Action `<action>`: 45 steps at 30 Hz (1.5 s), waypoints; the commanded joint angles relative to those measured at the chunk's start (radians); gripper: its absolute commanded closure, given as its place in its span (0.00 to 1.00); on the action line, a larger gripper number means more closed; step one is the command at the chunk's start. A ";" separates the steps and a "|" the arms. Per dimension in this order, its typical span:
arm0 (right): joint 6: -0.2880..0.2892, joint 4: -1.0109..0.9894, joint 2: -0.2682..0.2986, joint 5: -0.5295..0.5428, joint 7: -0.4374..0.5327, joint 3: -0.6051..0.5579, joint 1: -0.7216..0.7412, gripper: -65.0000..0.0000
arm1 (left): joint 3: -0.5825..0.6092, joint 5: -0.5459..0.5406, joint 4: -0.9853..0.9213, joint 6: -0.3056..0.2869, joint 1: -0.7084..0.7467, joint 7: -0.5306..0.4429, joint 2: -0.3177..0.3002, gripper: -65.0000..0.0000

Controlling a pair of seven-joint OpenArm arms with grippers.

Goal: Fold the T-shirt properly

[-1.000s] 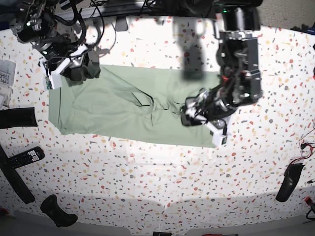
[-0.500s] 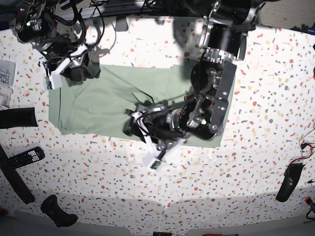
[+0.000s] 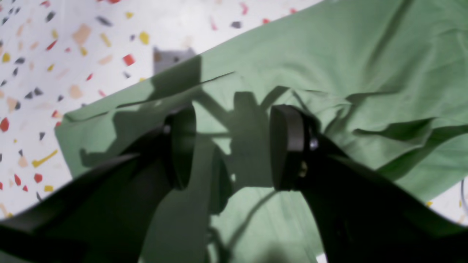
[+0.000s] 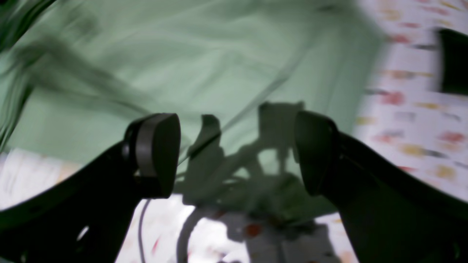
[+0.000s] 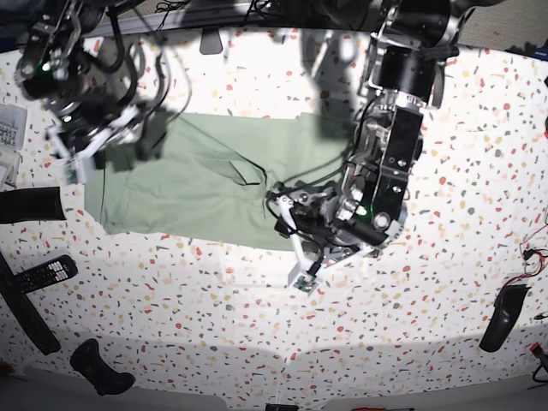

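The pale green T-shirt (image 5: pixel 188 193) lies flat across the speckled table (image 5: pixel 445 360), wrinkled near its middle. My left gripper (image 5: pixel 284 219) hovers at the shirt's lower right edge. In the left wrist view it (image 3: pixel 234 146) is open, with only creased T-shirt (image 3: pixel 365 54) cloth and shadow beyond its pads. My right gripper (image 5: pixel 120 154) is over the shirt's upper left corner. The blurred right wrist view shows this gripper (image 4: pixel 236 153) wide open above the T-shirt (image 4: pixel 201 54) edge, holding nothing. The left arm hides part of the shirt's right side.
A remote control (image 5: pixel 44 274) and a long black object (image 5: pixel 30 205) lie at the left edge. Another black object (image 5: pixel 101 368) sits front left, and a black piece (image 5: pixel 505 317) lies at the right. Papers (image 5: pixel 8 137) are far left, cables (image 5: pixel 171 17) along the back.
The left arm swept from the shirt's right side leftward and down, then drew back a little. The right gripper opened and moved slightly down-left, still over the shirt's corner.
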 commanded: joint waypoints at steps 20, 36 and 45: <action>0.128 -0.377 0.019 0.291 -0.111 0.254 0.158 0.28 | 0.002 -0.013 0.024 0.031 -0.024 -0.008 0.024 0.54; 0.128 -0.428 -0.012 0.367 -0.111 0.365 0.084 0.28 | 0.002 -0.013 0.024 0.031 -0.021 -0.009 0.024 0.54; 0.128 -0.626 -0.016 0.537 -0.150 0.325 0.092 0.28 | 0.002 -0.012 0.024 0.031 -0.019 -0.003 0.016 0.54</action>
